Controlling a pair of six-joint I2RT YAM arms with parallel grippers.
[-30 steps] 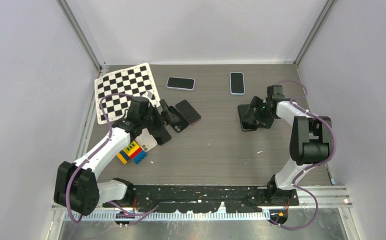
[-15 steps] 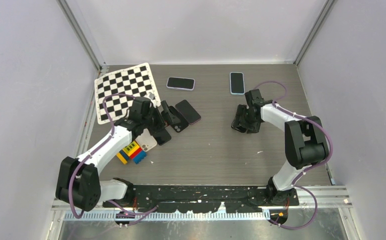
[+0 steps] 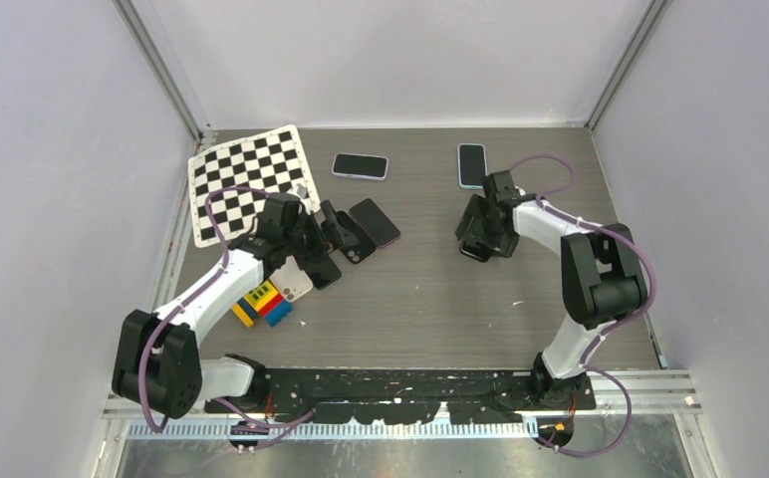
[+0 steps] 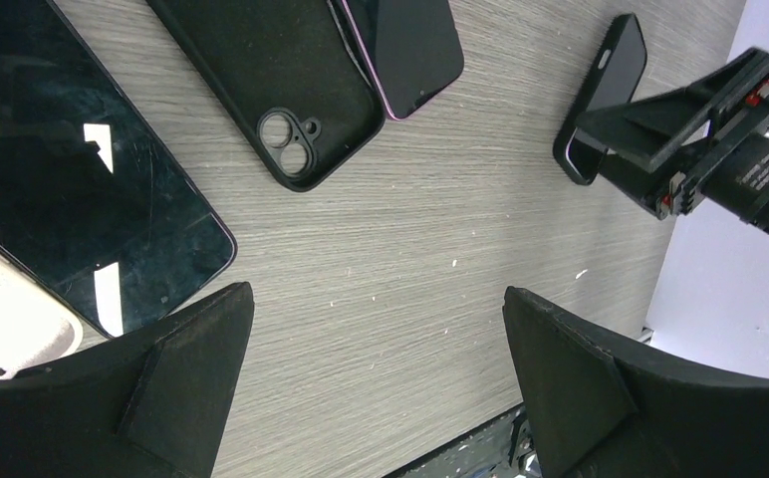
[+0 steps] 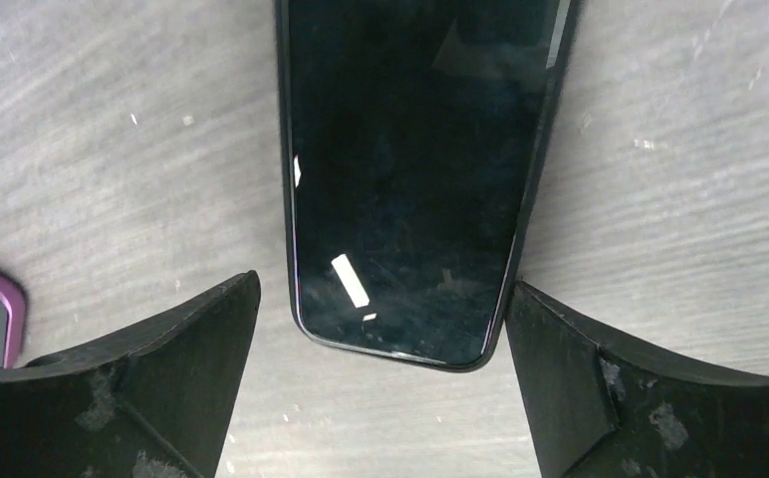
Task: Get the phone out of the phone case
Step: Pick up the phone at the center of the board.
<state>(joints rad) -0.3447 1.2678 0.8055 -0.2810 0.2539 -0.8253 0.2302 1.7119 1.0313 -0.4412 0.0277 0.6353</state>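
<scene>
Grey wood-grain table [image 3: 430, 299] inside white walls, with a checkerboard mat [image 3: 246, 179] in the upper left of the top view. Both grippers are gaping wide and gripping nothing. The left gripper [image 4: 376, 329] is over bare table near a black case [image 4: 291, 90]. The right gripper [image 5: 383, 289] straddles the cased phone [image 5: 410, 149], right of centre. It's screen up, long axis top-to-bottom in the right wrist view, rounded end pointing at the bottom edge, between the 2 jaws.
</scene>
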